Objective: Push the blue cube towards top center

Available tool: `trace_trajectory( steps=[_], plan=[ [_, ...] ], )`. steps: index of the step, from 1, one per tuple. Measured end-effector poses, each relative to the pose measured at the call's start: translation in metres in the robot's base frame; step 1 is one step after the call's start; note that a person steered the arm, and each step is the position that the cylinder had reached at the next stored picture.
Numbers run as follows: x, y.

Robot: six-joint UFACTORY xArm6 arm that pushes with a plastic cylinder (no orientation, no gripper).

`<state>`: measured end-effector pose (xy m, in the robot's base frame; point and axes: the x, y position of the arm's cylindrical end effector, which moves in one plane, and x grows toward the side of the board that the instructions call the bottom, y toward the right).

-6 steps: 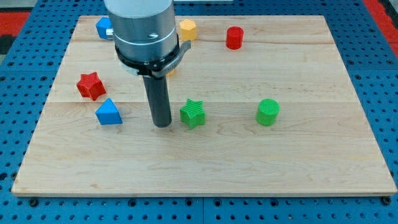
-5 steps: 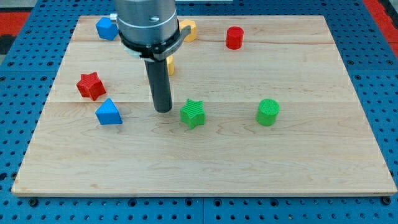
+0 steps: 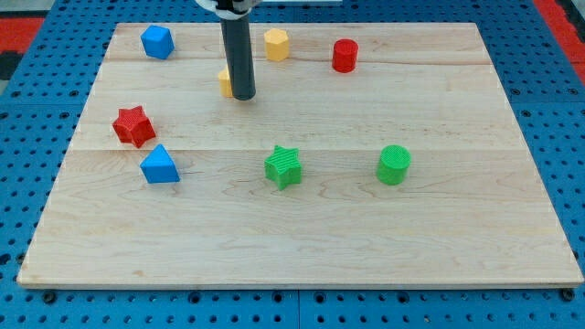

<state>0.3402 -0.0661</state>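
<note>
- My tip [image 3: 242, 95] is the flat bottom end of a dark rod. It has no fingers, so nothing can spread, press together or pinch. It holds nothing and can only push.
- Closest to my tip is a yellow block [image 3: 225, 81]. It sits just beside the tip on the view's left, partly hidden by the rod, so I cannot tell its shape or whether they touch.
- A little up and to the view's right of my tip is a yellow hexagon block [image 3: 276, 43].
- The blue cube [image 3: 157, 41] is the block I have to move. It sits up and to the view's left of my tip, near the top left corner of the wooden board [image 3: 457, 238], and nothing touches it.
- I think my tip must go round to the cube's left side, because only a push from there sends it right, to the top middle.
- The red cylinder [image 3: 345, 55] is farther off, to the upper right of my tip.
- The red star [image 3: 133, 125] and the blue triangle block [image 3: 160, 164] are down and to the left, the triangle farther off.
- The green star [image 3: 283, 166] is below my tip, a bit to the right.
- The green cylinder [image 3: 394, 164] is farthest away, down to the right. None of these lower blocks sit where the cube has to go.
</note>
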Motion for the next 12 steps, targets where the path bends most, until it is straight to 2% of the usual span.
trace_trajectory(
  steps=[1, 3, 4, 5, 6, 7, 8, 9, 10, 11, 12],
  plan=[
    [-0.015, 0.026],
    [-0.037, -0.052],
    [-0.052, -0.023],
    [-0.081, -0.068],
    [-0.064, -0.126],
    [-0.072, -0.201],
    [-0.117, -0.202],
    [-0.107, -0.156],
    [-0.077, -0.055],
    [-0.073, 0.036],
    [-0.079, 0.008]
  ],
)
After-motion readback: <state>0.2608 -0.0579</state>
